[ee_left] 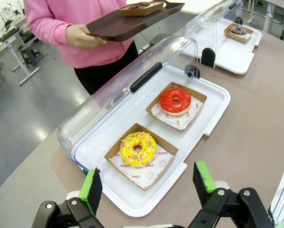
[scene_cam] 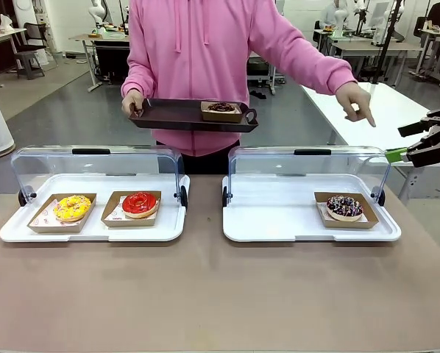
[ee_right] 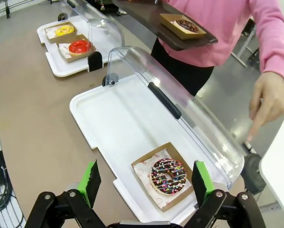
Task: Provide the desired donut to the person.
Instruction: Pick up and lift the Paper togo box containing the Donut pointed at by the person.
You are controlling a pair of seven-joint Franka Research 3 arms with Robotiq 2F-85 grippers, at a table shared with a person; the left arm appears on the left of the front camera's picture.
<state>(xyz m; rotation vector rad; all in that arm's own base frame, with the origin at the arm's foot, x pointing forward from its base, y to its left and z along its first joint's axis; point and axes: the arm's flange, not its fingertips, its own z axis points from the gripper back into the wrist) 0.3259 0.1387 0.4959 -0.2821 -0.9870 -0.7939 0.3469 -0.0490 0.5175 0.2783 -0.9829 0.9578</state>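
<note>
- Right pincer (ee_right: 146, 183): wide open, empty, hanging up off the right side of the desk (scene_cam: 205, 294), aimed at the chocolate sprinkle donut (ee_right: 167, 176).
- Left pincer (ee_left: 146, 183): open too, empty, aimed toward the yellow donut (ee_left: 138, 149).
- Person's hand (scene_cam: 356, 99) points down on that right side, so I read the sprinkle donut as the pick.
- It sits in its paper box (ee_right: 143, 167) at the right end of the right case (ee_right: 118, 123), lid (scene_cam: 308, 165) up.
- Pinch a box wall, not the icing. Drop in clear of the lid, keep it level, and head for the brown tray (scene_cam: 168, 114).
</note>
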